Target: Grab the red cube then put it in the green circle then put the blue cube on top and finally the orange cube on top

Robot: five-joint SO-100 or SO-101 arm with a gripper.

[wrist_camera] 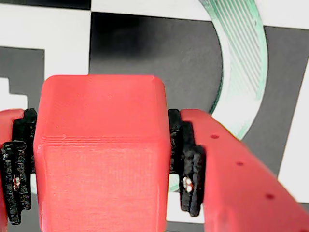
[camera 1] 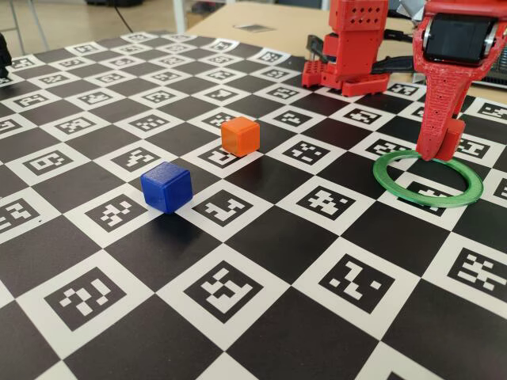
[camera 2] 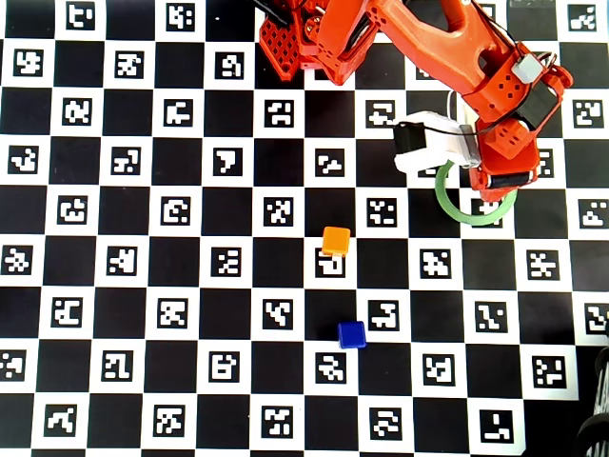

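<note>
Fingers (wrist_camera: 101,159) clamped on red cube (wrist_camera: 101,150), held over far edge of green ring (camera 1: 428,179), orange cube (camera 1: 239,135) and blue cube (camera 1: 166,188) apart on checkered surface (camera 1: 261,237)

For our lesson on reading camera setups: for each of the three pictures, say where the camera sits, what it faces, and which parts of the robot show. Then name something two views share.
Fixed view: low at the board's edge, looking across the checkered board toward the arm's base; the gripper hangs over the green circle.
Wrist view: on the gripper, looking down; both fingers clamp the red cube.
Overhead view: straight down; part of the arm shows.
Shared: fixed and overhead views both show the blue cube and orange cube.
</note>
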